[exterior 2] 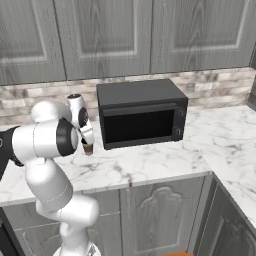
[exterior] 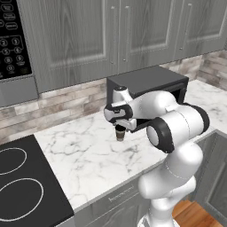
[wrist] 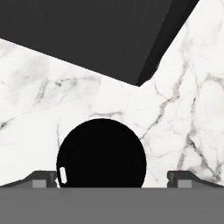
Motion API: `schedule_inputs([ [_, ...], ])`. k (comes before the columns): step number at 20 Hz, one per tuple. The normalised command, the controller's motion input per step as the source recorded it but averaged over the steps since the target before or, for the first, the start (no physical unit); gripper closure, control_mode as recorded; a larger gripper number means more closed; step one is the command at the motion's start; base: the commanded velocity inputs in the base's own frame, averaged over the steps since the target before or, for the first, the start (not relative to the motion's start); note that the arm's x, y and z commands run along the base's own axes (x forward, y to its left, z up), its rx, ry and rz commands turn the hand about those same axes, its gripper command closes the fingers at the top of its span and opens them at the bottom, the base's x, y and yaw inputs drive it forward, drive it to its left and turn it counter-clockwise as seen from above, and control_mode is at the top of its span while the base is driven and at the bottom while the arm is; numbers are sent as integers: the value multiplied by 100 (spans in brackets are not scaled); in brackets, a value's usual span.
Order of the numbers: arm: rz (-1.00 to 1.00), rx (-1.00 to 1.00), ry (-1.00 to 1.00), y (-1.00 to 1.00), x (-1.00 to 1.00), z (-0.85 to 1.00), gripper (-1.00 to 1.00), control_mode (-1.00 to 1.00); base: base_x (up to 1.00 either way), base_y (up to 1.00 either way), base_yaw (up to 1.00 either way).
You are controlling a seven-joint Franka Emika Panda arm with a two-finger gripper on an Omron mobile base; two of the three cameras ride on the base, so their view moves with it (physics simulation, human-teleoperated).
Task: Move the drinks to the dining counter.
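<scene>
Hand view looks straight down on the cup (wrist: 101, 153), its round black lid sitting low in the picture between the two fingertips (wrist: 43, 178), which stand wide apart, one on each side of the lid with a gap to the marble showing on the right side. Nothing is clamped; the gripper (wrist: 112, 179) is spread open above the cup. The dark top of the microwave (wrist: 83, 35) runs across the upper part of this view, its corner pointing down toward the cup.

In the left base view the cup (exterior: 119, 133) stands upright on the marble desk (exterior: 84, 159), just in front of the microwave (exterior: 146, 88) near its left front corner. The gripper (exterior: 119, 125) hangs directly over the cup, pointing down, its fingers at about the level of the lid; whether they touch it I cannot tell. The black stove (exterior: 22, 186) lies well to the left of the microwave, at the desk's near end.

In the right base view the cup (exterior 2: 88, 148) shows as a small brown shape just left of the microwave (exterior 2: 142, 112), under the gripper (exterior 2: 87, 142), partly hidden by the arm.
</scene>
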Motion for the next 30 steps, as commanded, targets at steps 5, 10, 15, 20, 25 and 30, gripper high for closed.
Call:
schedule_inputs([
  [5,0,1,0,0,4,-18,-100,-100,0,0,0],
  [10,0,1,0,0,9,-20,-100,-100,0,0,0],
  [15,0,1,0,0,7,-31,-100,-100,0,0,0],
  [20,0,2,0,0,0,-44,-100,-100,0,0,0],
  [25,0,2,-1,0,0,-33,100,-100,0,0,0],
  [30,0,5,-5,0,-19,-29,100,-100,0,0,0],
])
